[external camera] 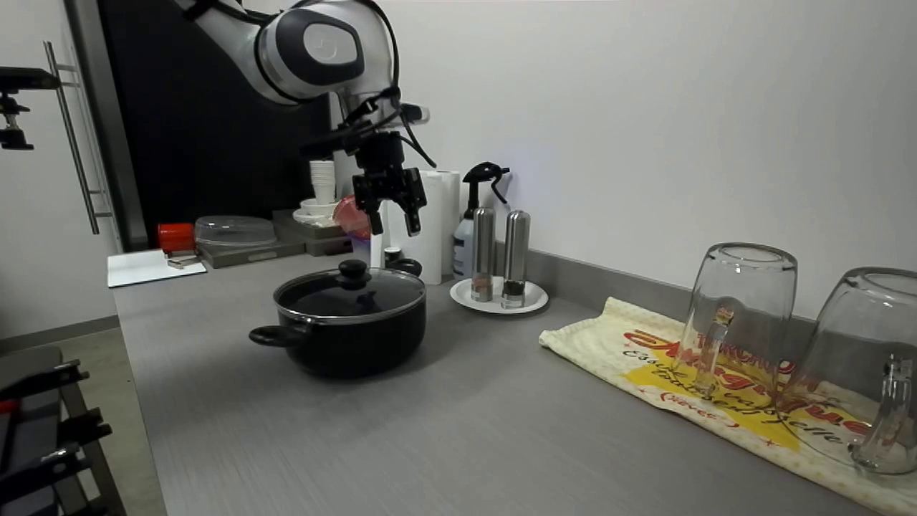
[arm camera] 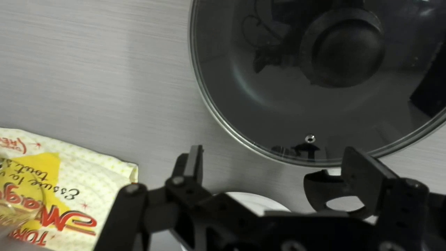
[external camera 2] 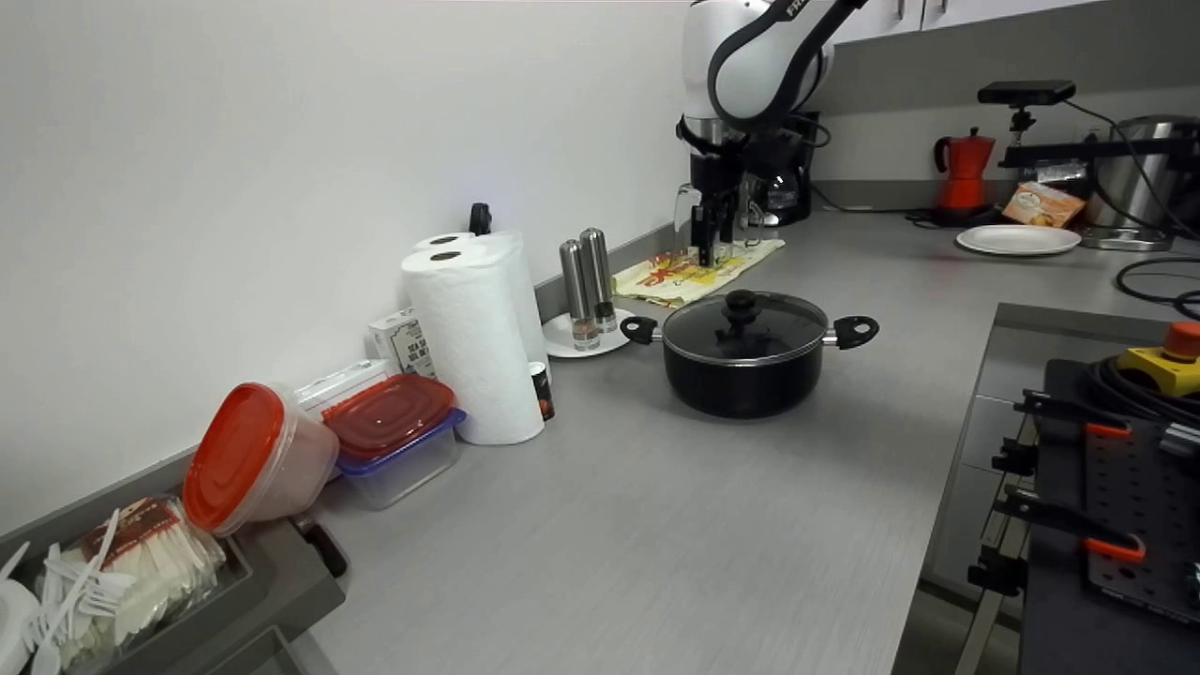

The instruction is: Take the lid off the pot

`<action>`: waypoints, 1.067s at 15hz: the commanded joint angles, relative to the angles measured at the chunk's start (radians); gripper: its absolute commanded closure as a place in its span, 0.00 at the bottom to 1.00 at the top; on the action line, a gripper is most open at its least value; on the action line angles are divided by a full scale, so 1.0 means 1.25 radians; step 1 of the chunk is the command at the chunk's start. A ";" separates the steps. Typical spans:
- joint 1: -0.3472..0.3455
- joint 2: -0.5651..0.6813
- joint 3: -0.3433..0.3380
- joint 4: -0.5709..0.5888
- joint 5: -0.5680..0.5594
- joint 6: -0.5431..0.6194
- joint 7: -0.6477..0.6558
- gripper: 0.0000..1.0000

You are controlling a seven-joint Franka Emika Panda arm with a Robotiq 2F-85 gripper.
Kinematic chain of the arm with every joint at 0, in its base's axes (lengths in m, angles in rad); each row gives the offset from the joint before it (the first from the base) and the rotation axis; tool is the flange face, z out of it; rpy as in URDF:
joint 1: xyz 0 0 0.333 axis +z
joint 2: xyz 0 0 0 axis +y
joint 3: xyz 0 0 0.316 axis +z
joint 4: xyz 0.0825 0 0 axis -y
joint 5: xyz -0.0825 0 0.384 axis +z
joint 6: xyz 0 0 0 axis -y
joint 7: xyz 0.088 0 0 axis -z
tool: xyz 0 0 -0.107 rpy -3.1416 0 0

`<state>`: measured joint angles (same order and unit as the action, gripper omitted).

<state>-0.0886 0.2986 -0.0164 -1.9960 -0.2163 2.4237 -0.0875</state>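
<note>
The lid (external camera: 333, 299) is dark glass with a metal rim and a black knob (external camera: 352, 271). It sits flat on the black pot (external camera: 358, 350) on the counter. Lid (external camera 2: 783, 330) and pot (external camera 2: 745, 392) show in both exterior views. In the wrist view the lid (arm camera: 278, 101) fills the upper right, with its knob (arm camera: 348, 52) above the jaws; a pot handle (arm camera: 317, 191) is partly behind the right finger. My gripper (external camera: 394, 226) is open and empty, pointing down, higher than the knob; it also shows in an exterior view (external camera 2: 712, 251) and the wrist view (arm camera: 274, 151). The pot's inside is hidden.
Two metal mills (external camera: 516, 251) stand on a white plate (external camera: 458, 295) near the pot. A spray bottle (external camera: 464, 240) and paper towel rolls (external camera 2: 473, 347) are along the wall. Upturned glass mugs (external camera: 745, 315) stand on a printed towel (external camera: 587, 333). The counter edge (external camera 2: 937, 525) is beyond the pot.
</note>
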 commanded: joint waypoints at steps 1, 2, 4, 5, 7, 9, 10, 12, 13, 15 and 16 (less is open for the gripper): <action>0.004 0.059 0.005 0.072 0.056 -0.070 -0.050 0.00; 0.004 0.068 0.006 0.082 0.063 -0.084 -0.054 0.00; 0.001 0.079 0.010 0.098 0.081 -0.116 -0.067 0.00; 0.000 0.084 0.012 0.105 0.089 -0.131 -0.071 0.00; -0.002 0.086 0.016 0.113 0.105 -0.163 -0.085 0.00; -0.002 0.085 0.019 0.117 0.118 -0.200 -0.098 0.00; -0.001 0.085 0.019 0.119 0.120 -0.215 -0.100 0.00; -0.001 0.082 0.020 0.120 0.125 -0.247 -0.110 0.00; -0.002 0.079 0.021 0.119 0.127 -0.261 -0.114 0.00; -0.002 0.078 0.020 0.117 0.129 -0.284 -0.120 0.00; -0.002 0.079 0.019 0.116 0.130 -0.293 -0.121 0.00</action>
<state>-0.0885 0.3933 0.0049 -1.8715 -0.0869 2.1165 -0.2013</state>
